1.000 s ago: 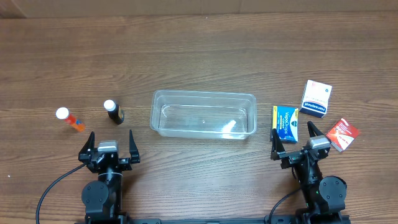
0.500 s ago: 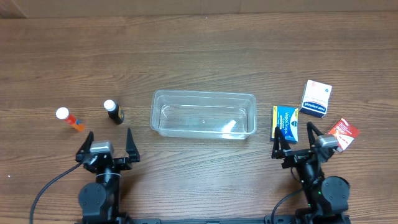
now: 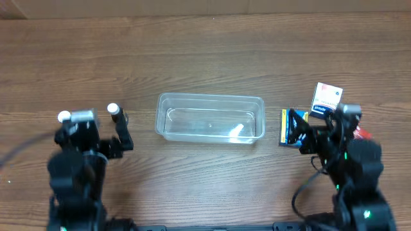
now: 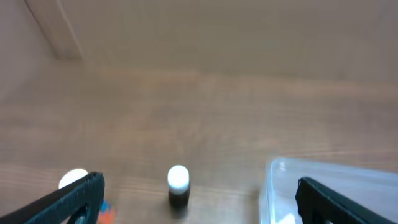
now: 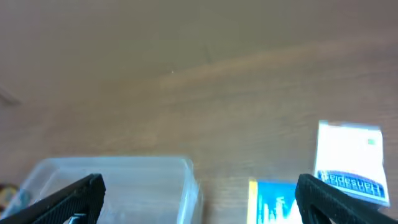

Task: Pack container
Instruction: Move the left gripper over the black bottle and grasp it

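Even lighting, motion-blurred wrist views

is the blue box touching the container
Apart. The right wrist view shows bare table between the blue box and the container; the overhead view agrees.

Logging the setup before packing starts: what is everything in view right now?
container: one, clear, table centre, nothing inside.
dark bottle: one, white cap, left of the container.
orange bottle: one, white cap, far left, partly hidden.
blue box: one, just right of the container.
white box: one, white with blue, farther right.
red box: one, mostly hidden by the right arm.
table: one, brown wood.
left pincer: open, near the bottles.
right pincer: open, near the boxes.
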### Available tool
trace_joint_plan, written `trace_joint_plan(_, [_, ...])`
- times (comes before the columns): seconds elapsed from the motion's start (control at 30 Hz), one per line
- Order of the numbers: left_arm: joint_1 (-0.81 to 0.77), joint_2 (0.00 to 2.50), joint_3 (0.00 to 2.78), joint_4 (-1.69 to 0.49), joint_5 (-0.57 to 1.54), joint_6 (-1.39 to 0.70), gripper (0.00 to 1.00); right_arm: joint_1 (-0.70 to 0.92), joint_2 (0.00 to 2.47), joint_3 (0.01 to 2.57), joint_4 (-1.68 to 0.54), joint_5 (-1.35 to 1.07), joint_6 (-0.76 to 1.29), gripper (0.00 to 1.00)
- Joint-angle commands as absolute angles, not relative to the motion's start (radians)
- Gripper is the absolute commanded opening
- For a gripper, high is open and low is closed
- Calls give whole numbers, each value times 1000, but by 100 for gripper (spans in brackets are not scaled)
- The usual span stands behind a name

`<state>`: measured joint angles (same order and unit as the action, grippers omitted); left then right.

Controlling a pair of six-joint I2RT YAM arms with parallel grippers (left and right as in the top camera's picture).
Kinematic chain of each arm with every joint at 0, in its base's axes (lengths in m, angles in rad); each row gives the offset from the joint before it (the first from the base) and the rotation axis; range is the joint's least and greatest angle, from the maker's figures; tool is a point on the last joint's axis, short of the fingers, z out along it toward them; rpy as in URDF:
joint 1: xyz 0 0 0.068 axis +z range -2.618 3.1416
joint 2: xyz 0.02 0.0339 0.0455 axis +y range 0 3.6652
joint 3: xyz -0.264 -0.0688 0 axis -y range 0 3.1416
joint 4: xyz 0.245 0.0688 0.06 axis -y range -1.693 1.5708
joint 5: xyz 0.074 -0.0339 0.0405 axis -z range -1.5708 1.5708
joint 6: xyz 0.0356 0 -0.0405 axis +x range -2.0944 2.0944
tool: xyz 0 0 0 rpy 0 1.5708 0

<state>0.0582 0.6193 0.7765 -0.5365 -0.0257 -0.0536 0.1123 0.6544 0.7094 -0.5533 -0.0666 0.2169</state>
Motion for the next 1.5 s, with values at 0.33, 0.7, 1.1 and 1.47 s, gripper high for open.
trace_joint_plan(0.33, [52,1256,1474,-1287,27,-66,100,64,1260,1336,-1142,-72,209,100])
trace_joint_plan(0.7, [79,1417,1478,-1169,-6,-75,100,-65,1328,1341,-1165,-99,149,100])
trace_joint_plan(1.1, [107,1700,1478,-1121,-10,-48,100,-69,1337,1340,-1166,-99,149,100])
trace_joint_plan(1.47, [116,1843,1478,-1101,-11,-48,98,-69,1337,1340,-1166,-98,149,100])
